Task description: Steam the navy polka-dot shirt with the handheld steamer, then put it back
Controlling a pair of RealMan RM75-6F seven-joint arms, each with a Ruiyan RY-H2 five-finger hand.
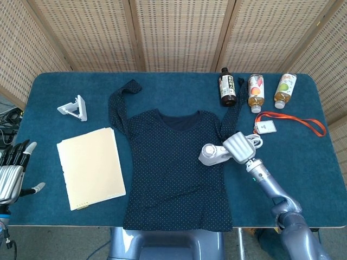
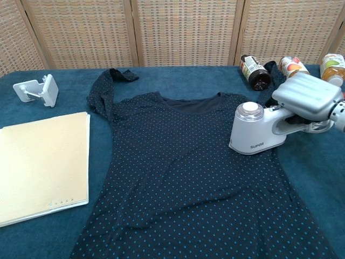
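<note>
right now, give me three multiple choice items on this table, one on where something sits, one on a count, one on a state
1. Where does the handheld steamer stand?
A. on the cream folder
B. on the navy polka-dot shirt, near its edge on the robot's right
C. beside the white phone stand

2. How many bottles lie at the far edge of the table?
A. one
B. three
C. five

3. What is the right hand doing?
A. holding the steamer's handle
B. resting flat on the lanyard
C. hanging free above the shirt

Answers:
1. B: the steamer's base sits on the navy polka-dot shirt, far from the cream folder and the white phone stand.
2. B: a dark bottle and two juice bottles show.
3. A: the right hand wraps the handle; the left hand waits off the table.
</note>
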